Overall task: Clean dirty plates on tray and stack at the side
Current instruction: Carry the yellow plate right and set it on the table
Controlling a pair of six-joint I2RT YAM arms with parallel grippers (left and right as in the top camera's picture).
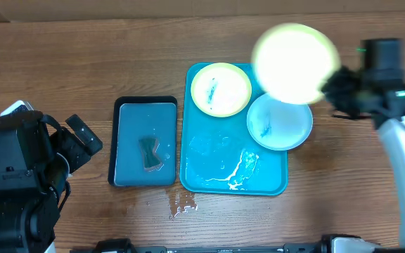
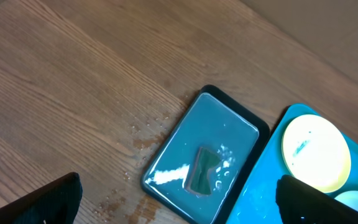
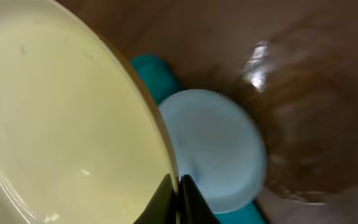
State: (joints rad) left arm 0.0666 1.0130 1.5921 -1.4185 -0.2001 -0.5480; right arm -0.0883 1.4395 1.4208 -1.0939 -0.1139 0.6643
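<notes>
My right gripper (image 1: 332, 81) is shut on the rim of a yellow-green plate (image 1: 295, 62) and holds it in the air over the far right corner of the turquoise tray (image 1: 209, 169). In the right wrist view the fingers (image 3: 179, 190) pinch that plate's edge (image 3: 61, 124), with the light blue plate (image 3: 219, 146) below. A second yellow-green plate (image 1: 221, 89) with a blue-green smear lies at the tray's far end. The light blue plate (image 1: 280, 121) sits on the tray's right rim. My left gripper (image 2: 179, 199) is open and empty, at the left, above the table.
A smaller dark blue tray (image 1: 145, 140) with a black rim lies left of the turquoise tray, with a dark sponge-like piece (image 1: 150, 154) in it. Water shines on the turquoise tray's near part. Water drops (image 1: 183, 205) wet the table in front.
</notes>
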